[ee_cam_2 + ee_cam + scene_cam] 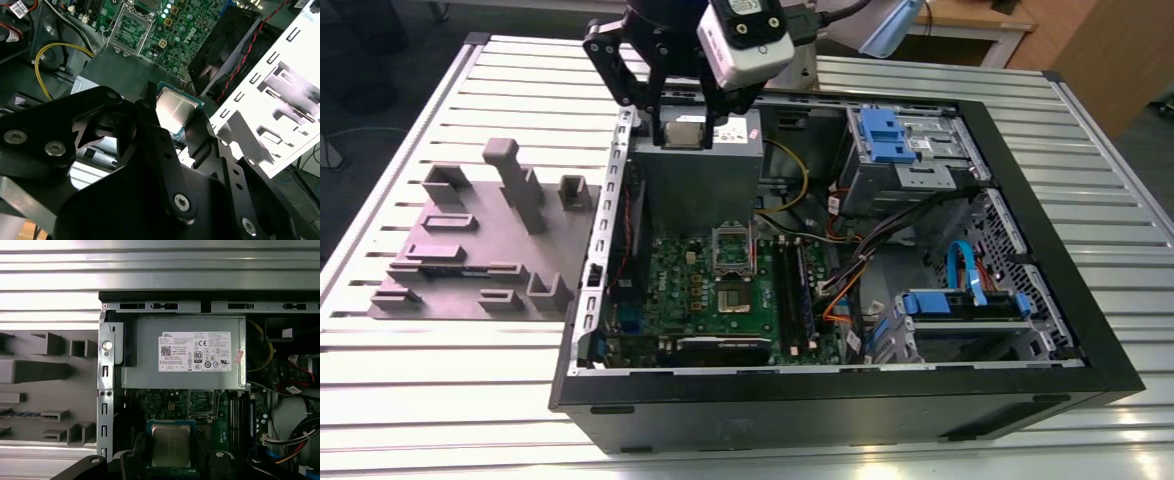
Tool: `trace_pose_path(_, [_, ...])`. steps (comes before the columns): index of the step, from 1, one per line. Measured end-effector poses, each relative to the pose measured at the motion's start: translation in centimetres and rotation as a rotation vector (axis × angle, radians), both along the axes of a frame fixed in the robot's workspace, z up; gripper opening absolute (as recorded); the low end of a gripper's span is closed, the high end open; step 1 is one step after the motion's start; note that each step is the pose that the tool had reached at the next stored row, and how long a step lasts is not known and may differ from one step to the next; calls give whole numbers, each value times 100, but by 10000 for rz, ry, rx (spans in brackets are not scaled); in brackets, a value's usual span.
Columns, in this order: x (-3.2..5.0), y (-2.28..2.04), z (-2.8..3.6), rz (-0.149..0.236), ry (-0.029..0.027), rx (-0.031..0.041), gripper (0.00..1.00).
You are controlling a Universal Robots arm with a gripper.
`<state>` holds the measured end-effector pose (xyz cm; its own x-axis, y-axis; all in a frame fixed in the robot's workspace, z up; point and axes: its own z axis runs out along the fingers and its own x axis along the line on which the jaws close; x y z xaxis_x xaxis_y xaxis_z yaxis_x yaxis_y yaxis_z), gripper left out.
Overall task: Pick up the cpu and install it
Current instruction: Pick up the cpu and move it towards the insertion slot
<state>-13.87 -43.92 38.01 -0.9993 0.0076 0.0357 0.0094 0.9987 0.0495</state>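
My gripper closed on cpu, gripping two opposite edges; cpu held flat above power supply, well apart from motherboard socket.

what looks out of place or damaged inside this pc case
Nothing looks damaged or spilled. The only oddity: the motherboard socket is empty, with the cpu held between the fingers of the gripper near the grey power supply.
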Motion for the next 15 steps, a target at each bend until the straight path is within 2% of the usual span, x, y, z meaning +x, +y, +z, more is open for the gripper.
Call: trace_pose_path(15, [4,-8,0,3,1,-2,47])
